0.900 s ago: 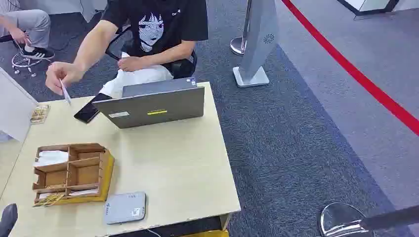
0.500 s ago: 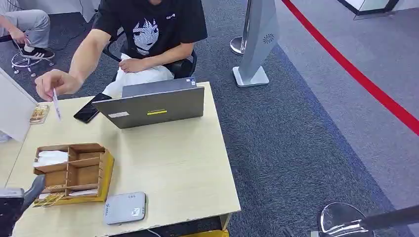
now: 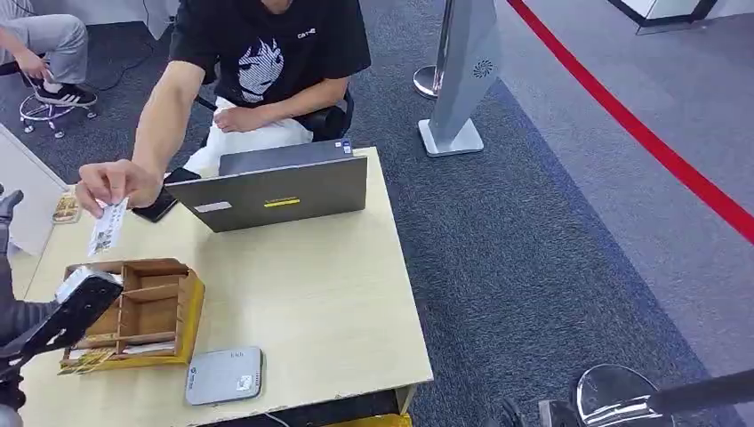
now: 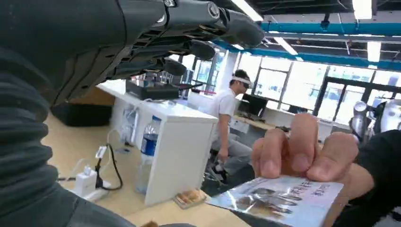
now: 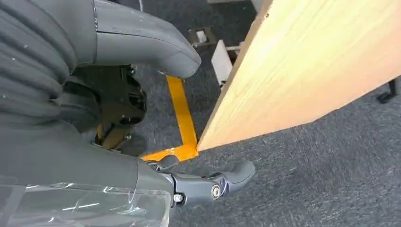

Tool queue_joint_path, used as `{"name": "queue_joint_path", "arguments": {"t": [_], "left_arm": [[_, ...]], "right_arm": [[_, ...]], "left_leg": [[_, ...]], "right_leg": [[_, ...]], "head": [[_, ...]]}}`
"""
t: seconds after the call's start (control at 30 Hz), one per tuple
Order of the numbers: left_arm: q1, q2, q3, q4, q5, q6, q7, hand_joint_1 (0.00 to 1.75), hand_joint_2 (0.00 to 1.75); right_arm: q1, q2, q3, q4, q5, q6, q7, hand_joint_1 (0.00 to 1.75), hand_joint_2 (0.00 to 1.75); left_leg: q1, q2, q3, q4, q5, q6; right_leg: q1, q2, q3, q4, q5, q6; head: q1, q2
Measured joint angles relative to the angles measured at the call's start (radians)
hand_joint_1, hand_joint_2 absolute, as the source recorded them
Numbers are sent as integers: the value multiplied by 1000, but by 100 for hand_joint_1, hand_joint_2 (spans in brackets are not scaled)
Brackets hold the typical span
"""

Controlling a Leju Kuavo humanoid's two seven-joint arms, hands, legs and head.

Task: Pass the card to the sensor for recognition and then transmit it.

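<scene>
A person seated behind the table holds out a printed card (image 3: 107, 227) pinched in their fingers (image 3: 111, 184), above the table's left side. My left hand (image 3: 53, 316) is raised at the left edge, just below and beside the card. In the left wrist view its dark fingers (image 4: 198, 28) are spread above the card (image 4: 279, 201) with nothing in them. The grey sensor box (image 3: 224, 375) lies near the table's front edge. My right hand (image 5: 142, 47) hangs below the table edge, holding nothing, fingers apart.
A wooden compartment box (image 3: 133, 311) stands between my left hand and the sensor. An open grey laptop (image 3: 280, 189) and a dark phone (image 3: 160, 203) lie at the far side of the table (image 3: 338, 302). A white partition (image 3: 27, 191) stands at the left.
My left hand has moved further into view from the lower left. The person has swung the card down and toward my hand, turning its printed face up.
</scene>
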Motion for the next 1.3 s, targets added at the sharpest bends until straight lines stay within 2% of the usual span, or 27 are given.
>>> {"name": "queue_joint_path", "arguments": {"t": [0.07, 0.1, 0.13, 0.43, 0.63, 0.7, 0.83, 1.0, 1.1, 1.2, 1.3], "left_arm": [[-28, 25, -15, 11, -56, -14, 19, 0, 175], [-42, 33, -21, 15, -83, -19, 28, 23, 175], [-54, 44, -26, 19, -105, -26, 35, 175, 175], [-126, 106, -43, 46, -322, -65, 104, 175, 175], [-137, 111, -41, 43, -416, -58, 131, 175, 175], [-132, 106, -37, 34, -421, -41, 131, 175, 175], [-94, 78, -29, -16, -403, 5, 106, 175, 175], [2, 14, -21, -86, -353, 77, 53, 175, 175], [55, -20, -22, -125, -324, 96, 22, 175, 175], [152, -61, -30, -162, -295, 120, -15, 175, 175], [261, -94, -72, -169, -285, 135, -42, 175, 175]], "right_arm": [[-7, 0, 0, 1, 36, -3, -5, 0, 175], [-11, 0, 0, 1, 56, -6, -6, 0, 175], [-15, 0, 0, 2, 76, -9, -8, 0, 175], [-48, 1, 8, 2, 321, -50, -42, 0, 175], [-62, 2, 22, 0, 518, -88, -72, 0, 175], [-64, 2, 26, -1, 547, -95, -77, 0, 175], [-60, 2, 30, -11, 484, -98, -60, 0, 175], [-47, 2, 30, -11, 351, -98, -52, 0, 175], [-40, 2, 30, -13, 258, -87, -28, 0, 175], [-30, 2, 30, -14, 178, -80, -10, 0, 175], [-20, 2, 27, -14, 93, -58, -10, 0, 175]], "left_leg": [[0, 0, 0, 0, 0, 0], [0, 0, 0, 0, 0, 0], [0, 0, 0, 0, 0, 0], [0, 0, 0, 0, 0, 0], [0, 0, -1, 0, 0, 0], [0, 0, -1, 0, 0, 0], [0, 0, -1, 0, 0, 0], [0, 0, -1, 0, 0, 0], [0, 0, -1, 0, -1, 0], [-1, 2, 0, 0, -2, 0], [-1, 2, -1, 0, -2, 0]], "right_leg": [[0, 1, 0, 0, 0, 0], [0, 1, 0, 0, 0, 0], [0, 1, 0, 0, 1, 0], [0, 1, 0, 0, 1, 0], [0, 1, 0, 0, 1, 0], [0, 1, 0, 0, 1, 0], [0, 1, 0, 0, 1, 0], [0, 1, 0, 0, 0, 0], [0, 1, 0, 0, 0, 1], [-1, 3, -1, 0, 0, 1], [-1, 3, -1, 0, -1, 1]], "head": [[0, 0], [0, 0], [0, 0], [0, 0], [0, 0], [0, 0], [0, 0], [0, 0], [0, 0], [-1, 0], [1, 0]]}}
